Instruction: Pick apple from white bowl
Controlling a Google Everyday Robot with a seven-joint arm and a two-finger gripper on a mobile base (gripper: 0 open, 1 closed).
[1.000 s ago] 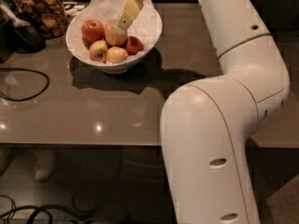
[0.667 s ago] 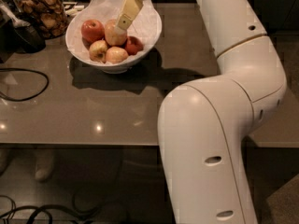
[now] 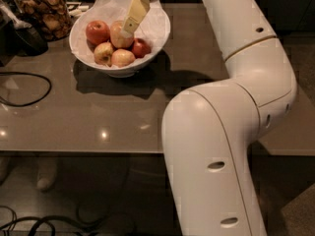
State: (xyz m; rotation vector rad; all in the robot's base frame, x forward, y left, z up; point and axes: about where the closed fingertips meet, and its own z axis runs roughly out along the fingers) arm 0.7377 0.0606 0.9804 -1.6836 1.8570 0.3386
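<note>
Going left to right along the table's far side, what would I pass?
Jar of snacks → white bowl, with the tool held above it over the apple → robot arm.

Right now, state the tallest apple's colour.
The apple is pale yellow-orange, pinkish blush; camera view. Cream gripper over it.

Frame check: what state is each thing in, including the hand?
hand: open above the white bowl, not yet at the apple.
apple: resting in bowl, not lifted.
white bowl: upright on table, paper-lined.
jar: upright, full of brown snacks.
cable: slack on table.
</note>
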